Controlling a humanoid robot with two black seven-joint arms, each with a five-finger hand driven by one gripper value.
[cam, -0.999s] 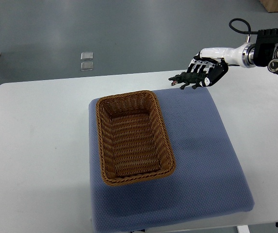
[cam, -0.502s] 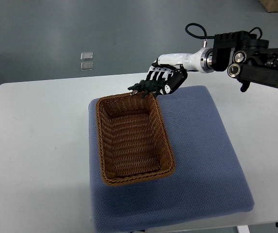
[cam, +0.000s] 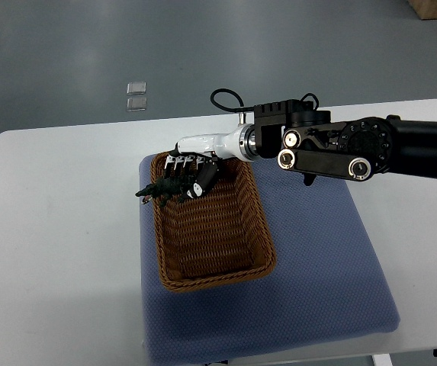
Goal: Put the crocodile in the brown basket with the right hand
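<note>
The right robot hand point(cam: 193, 169) clamps the crocodile point(cam: 159, 190) above the brown basket point(cam: 264, 223) (snout past its rim), positioned for dropping in.

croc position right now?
Top view: the crocodile is gripped in the right hand above the far-left corner of the brown basket, with its snout sticking out past the basket's left rim.
</note>
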